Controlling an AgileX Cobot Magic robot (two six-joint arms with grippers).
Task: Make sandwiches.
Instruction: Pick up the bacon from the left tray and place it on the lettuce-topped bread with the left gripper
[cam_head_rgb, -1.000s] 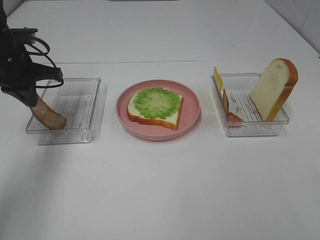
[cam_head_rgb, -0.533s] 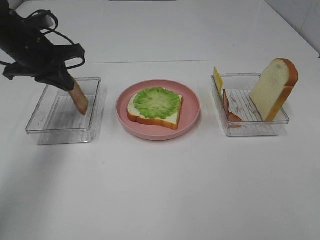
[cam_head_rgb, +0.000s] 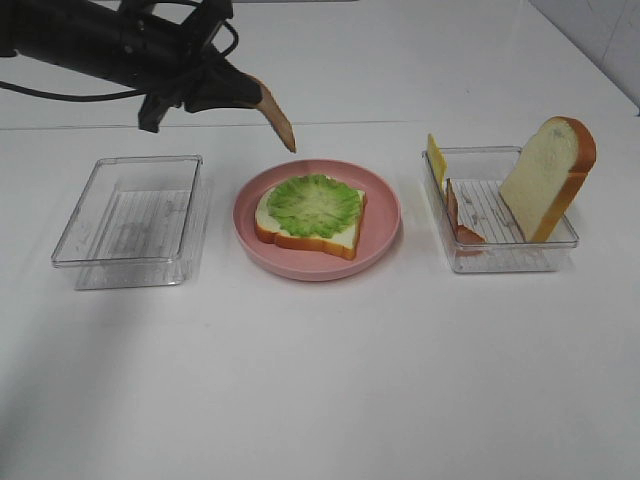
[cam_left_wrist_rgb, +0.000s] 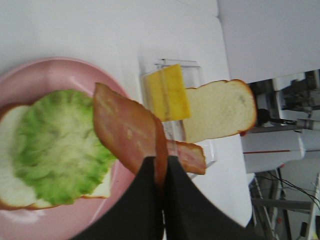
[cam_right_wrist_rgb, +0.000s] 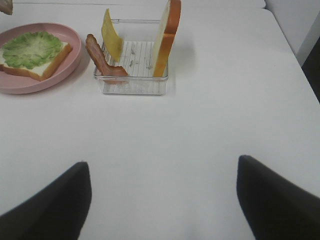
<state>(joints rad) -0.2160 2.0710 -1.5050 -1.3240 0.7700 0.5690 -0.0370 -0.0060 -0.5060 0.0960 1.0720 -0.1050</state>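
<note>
the left jaws were clamped on one end of a bacon strip (cam_head_rgb: 278, 118), dangling it near the far rim of the pink plate (cam_head_rgb: 390, 215), likely to lay on the lettuce (cam_head_rgb: 313, 205) topping the bread slice (cam_head_rgb: 345, 234). the right jaws stood wide and empty above the bench (cam_right_wrist_rgb: 200, 130), back from the tray (cam_head_rgb: 500, 262) of cheese (cam_head_rgb: 436, 158), second strip (cam_head_rgb: 458, 213) and upright bread (cam_head_rgb: 545, 175).

- left arm (cam_head_rgb: 100, 45) is matte black all over, pretty chunky and tube-shaped
- thin black cables (cam_head_rgb: 60, 95) hang loose underneath and alongside it
- left gripper (cam_left_wrist_rgb: 161, 170): flat black fingers narrowing to thin tips
- right gripper (cam_right_wrist_rgb: 162, 162): two black rounded fingers, kinda blurry up close
</note>
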